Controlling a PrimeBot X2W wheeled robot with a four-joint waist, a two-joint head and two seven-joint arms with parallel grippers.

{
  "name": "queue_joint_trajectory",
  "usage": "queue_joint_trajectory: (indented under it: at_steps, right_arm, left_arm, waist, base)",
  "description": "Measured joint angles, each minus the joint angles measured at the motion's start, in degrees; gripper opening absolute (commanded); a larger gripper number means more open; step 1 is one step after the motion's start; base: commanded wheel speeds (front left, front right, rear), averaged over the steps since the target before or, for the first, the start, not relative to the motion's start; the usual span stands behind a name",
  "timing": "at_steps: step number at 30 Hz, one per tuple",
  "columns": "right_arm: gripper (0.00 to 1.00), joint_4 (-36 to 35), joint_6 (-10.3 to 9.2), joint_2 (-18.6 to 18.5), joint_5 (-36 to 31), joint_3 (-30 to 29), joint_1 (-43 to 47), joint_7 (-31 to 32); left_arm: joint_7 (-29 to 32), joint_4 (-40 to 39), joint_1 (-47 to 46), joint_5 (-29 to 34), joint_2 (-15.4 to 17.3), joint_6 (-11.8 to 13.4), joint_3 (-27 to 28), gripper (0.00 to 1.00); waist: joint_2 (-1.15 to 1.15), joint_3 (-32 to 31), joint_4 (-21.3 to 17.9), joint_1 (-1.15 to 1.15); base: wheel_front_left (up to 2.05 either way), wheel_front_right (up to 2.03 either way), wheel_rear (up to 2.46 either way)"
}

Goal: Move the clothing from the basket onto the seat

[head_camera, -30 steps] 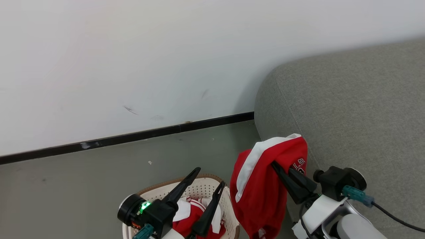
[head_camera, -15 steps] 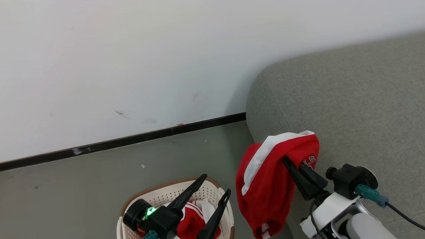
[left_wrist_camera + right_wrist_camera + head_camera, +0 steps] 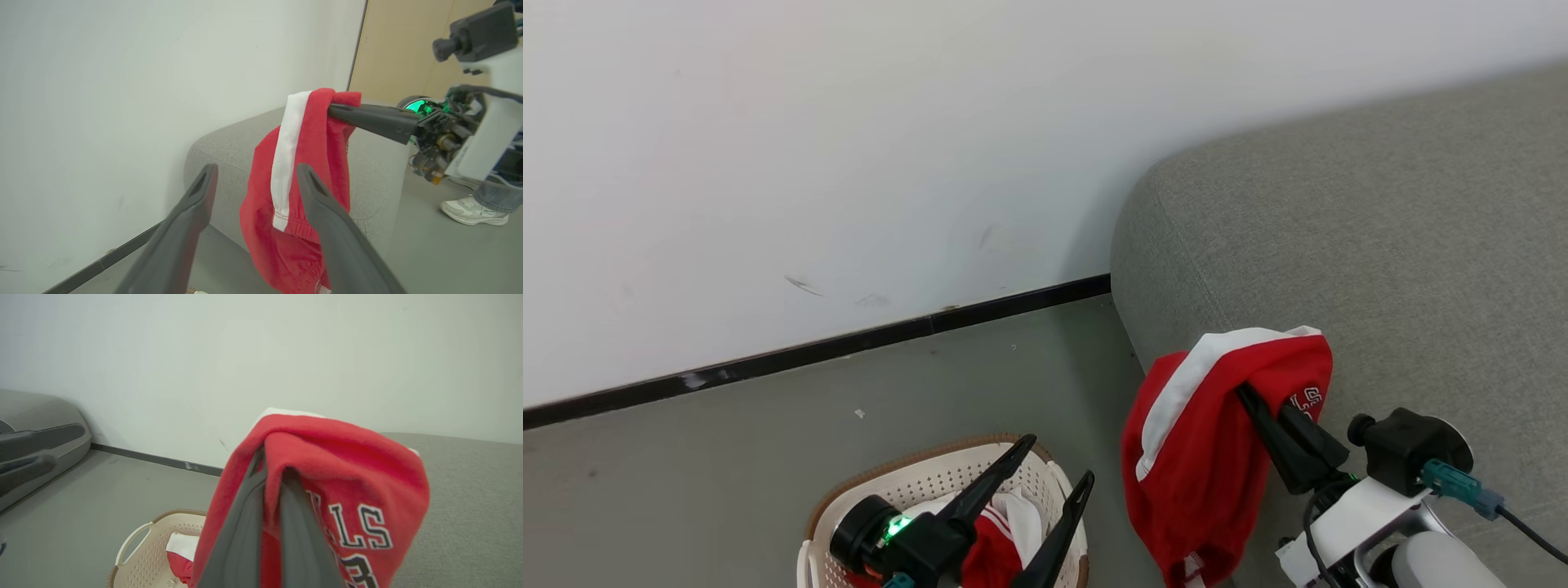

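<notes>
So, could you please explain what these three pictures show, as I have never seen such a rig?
This is a two-armed robot; each arm ends in a two-fingered gripper. One picture looks down from its head, the others along each wrist's fingers. The right gripper is shut on a red garment with a white stripe, by the end of the grey sofa. The left gripper hangs open above a cream laundry basket on the floor, with more red-and-white clothing in it.

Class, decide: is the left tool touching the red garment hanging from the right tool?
Apart. In the head view, bare floor shows between the left tool and the hanging garment.
</notes>
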Motion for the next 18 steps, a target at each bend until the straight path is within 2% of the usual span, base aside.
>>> queue_joint_trajectory:
  at_steps: [18]
  right_arm:
    - [0.0,-2.27,0.0,-1.13,-0.54,-5.02,0.97,0.0]
  left_arm:
    - [-0.4,-0.01,0.74,-0.1,-0.46,-0.36,-0.77,1.0]
  waist:
    - [0.0,0.56,-1.83,0.0]
  base:
    - [0.0,0.0,0.0]
